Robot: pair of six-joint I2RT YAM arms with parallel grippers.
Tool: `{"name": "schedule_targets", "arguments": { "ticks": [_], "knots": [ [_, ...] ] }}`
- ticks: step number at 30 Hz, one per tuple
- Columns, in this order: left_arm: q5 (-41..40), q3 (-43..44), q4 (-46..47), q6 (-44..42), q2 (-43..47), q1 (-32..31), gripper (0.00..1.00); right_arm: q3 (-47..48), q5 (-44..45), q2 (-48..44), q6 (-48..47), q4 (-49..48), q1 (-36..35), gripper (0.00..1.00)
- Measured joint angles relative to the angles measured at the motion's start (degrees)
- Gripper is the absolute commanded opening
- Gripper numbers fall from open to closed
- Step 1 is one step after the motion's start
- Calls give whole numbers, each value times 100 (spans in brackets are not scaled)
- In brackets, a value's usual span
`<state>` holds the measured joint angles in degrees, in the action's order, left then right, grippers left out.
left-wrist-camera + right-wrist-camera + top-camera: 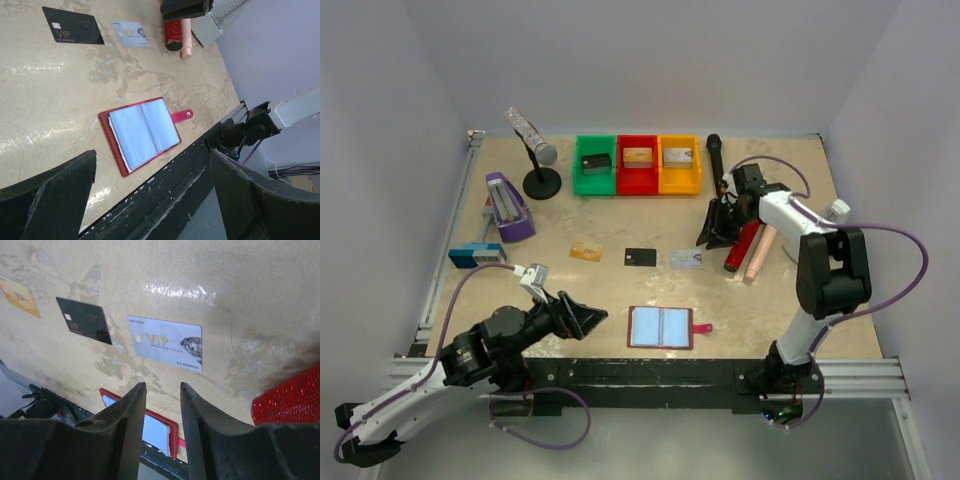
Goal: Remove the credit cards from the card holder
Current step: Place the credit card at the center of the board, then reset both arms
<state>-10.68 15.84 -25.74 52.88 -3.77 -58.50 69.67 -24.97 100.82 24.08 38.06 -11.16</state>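
Top external view is showing the card holder (660,327) lying open near the table's front edge. Its light blue pockets are facing up and looking empty, and its red tab strap (701,327) is pointing right. The three credit cards are lying apart in a row farther back: gold card (584,251), black card (640,257), silver card (686,259). The removal is therefore looking done.

The left gripper (592,320) is hanging just left of the holder, jaws spread fully with nothing between them. The right gripper (162,390) is hovering just right of the silver card, jaws standing a narrow gap apart and gripping nothing. A red glitter microphone (740,245) and a pink cylinder (758,255) are lying right beside it.

I am judging two risks from here. The right arm, swinging away low, could be setting those two rolling toward the silver card. The left fingers, sweeping sideways, could be shoving the holder toward the front rail (650,372) and off the board.

The tabletop (770,320) is glossy tan and marbled, throwing back glare, so thin cards may be sliding easily. Plain pale grey walls (650,70) are closing in the cell on three sides.
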Motion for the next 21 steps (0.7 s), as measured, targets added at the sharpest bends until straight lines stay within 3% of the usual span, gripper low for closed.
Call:
{"name": "schedule_targets", "arguments": {
  "ticks": [9, 21],
  "knots": [
    [-267, 13, -149, 160, -96, 0, 100, -643, 496, -1738, 229, -157, -297, 41],
    [-1305, 874, -1740, 1099, -1443, 0, 100, -2765, 3143, -5477, 490, -415, -4339, 44]
  ]
}}
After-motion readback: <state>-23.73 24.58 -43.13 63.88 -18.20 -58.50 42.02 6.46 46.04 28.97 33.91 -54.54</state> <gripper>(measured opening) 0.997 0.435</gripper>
